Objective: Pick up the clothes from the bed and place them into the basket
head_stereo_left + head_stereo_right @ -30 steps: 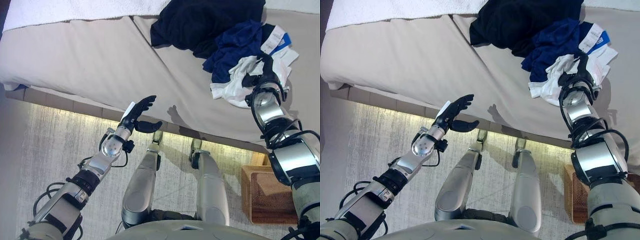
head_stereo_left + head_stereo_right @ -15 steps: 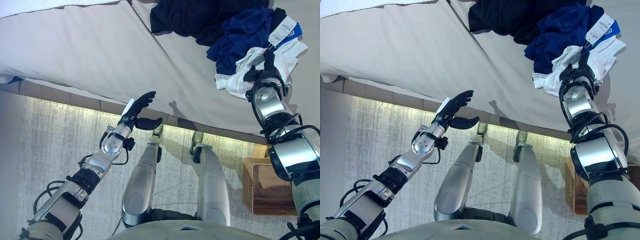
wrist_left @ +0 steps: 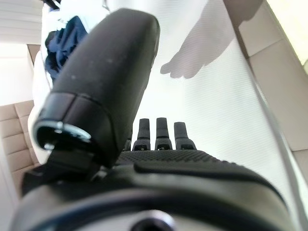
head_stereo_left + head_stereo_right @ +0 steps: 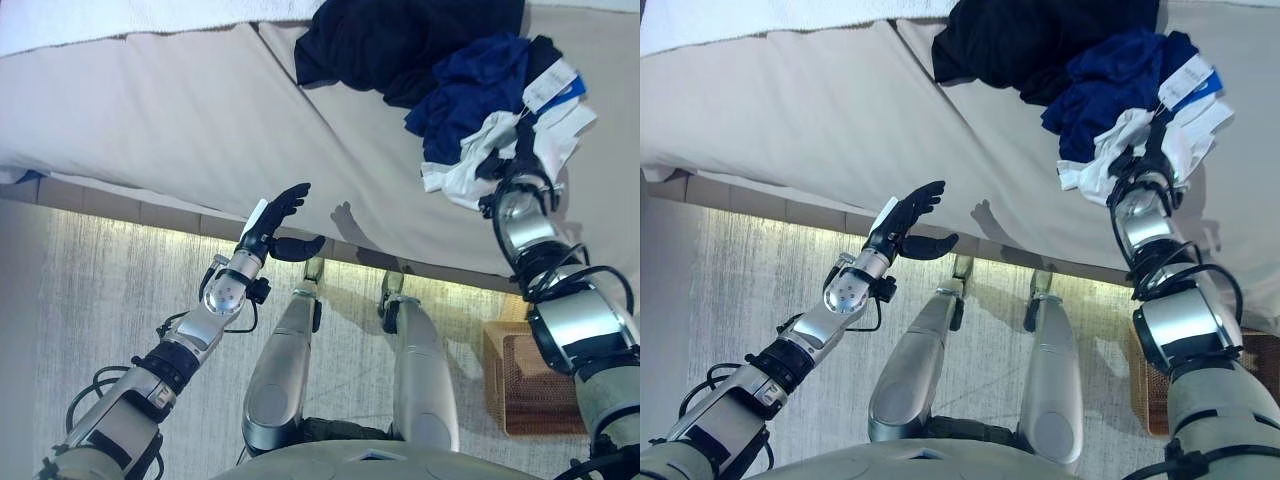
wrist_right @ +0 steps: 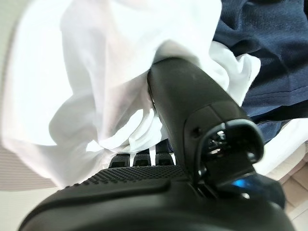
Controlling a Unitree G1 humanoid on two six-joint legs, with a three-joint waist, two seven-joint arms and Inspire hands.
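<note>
A pile of clothes lies on the grey bed (image 4: 180, 110) at the far right: a black garment (image 4: 400, 40), a dark blue garment (image 4: 465, 95) and a white garment (image 4: 462, 172) with a blue-and-white tag (image 4: 552, 85). My right hand (image 4: 518, 152) is in the white garment; in the right wrist view its thumb (image 5: 192, 101) is pushed into bunched white cloth (image 5: 86, 86) and its fingertips show below it. My left hand (image 4: 276, 222) is open and empty, held above the bed's near edge. The wicker basket (image 4: 530, 385) stands on the floor at my right.
A white blanket (image 4: 150, 15) lies along the bed's far side. The bed's lit base runs across the grey carpet (image 4: 80, 300). The left half of the mattress is bare.
The view has shifted a little. The white garment is more gathered around my right hand than a second ago. My left hand keeps the same pose.
</note>
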